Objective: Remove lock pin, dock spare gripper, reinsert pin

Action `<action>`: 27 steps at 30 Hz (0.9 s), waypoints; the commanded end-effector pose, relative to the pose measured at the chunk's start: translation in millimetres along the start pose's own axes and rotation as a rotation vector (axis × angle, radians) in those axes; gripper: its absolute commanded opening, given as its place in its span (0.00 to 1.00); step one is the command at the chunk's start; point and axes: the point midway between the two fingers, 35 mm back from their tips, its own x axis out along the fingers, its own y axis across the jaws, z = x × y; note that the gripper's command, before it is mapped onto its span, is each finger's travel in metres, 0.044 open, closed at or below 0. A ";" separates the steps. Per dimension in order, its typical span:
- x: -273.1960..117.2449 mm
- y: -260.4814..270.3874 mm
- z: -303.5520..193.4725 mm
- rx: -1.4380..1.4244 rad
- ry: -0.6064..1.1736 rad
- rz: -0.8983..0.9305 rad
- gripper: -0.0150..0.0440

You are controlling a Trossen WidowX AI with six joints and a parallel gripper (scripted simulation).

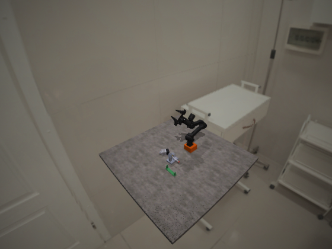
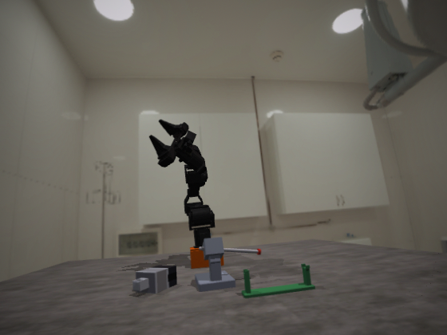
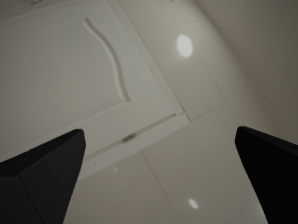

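The grey-blue mount (image 1: 171,161) (image 2: 215,281) stands upright on the table. The lock pin (image 1: 175,159) (image 2: 241,250), silver with a red end, lies through the socket head (image 2: 214,247) on top of the mount and sticks out well to one side. The spare gripper (image 1: 163,152) (image 2: 155,280), a grey block with a black end and a small light spigot (image 2: 140,284), lies on the table beside the mount. My gripper (image 1: 174,114) (image 2: 155,128) (image 3: 162,137) is wide open and empty, raised high above the table, away from mount, pin and spare gripper.
A green cradle (image 1: 171,171) (image 2: 279,290) with upright ends stands on the table (image 1: 190,192) (image 2: 120,311) near the mount, on the side away from the arm. The arm's orange base (image 1: 190,147) (image 2: 198,259) stands behind the mount. The wrist view shows only room surfaces beyond the fingers.
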 end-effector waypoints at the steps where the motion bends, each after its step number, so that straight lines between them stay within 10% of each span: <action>1: 0.4 0.4 1.3 0.000 -0.005 0.002 0.89; 14: 13.4 66.3 142.7 -0.136 -0.515 0.414 0.76; 27: -68.6 169.0 239.7 -0.359 -0.937 1.141 0.76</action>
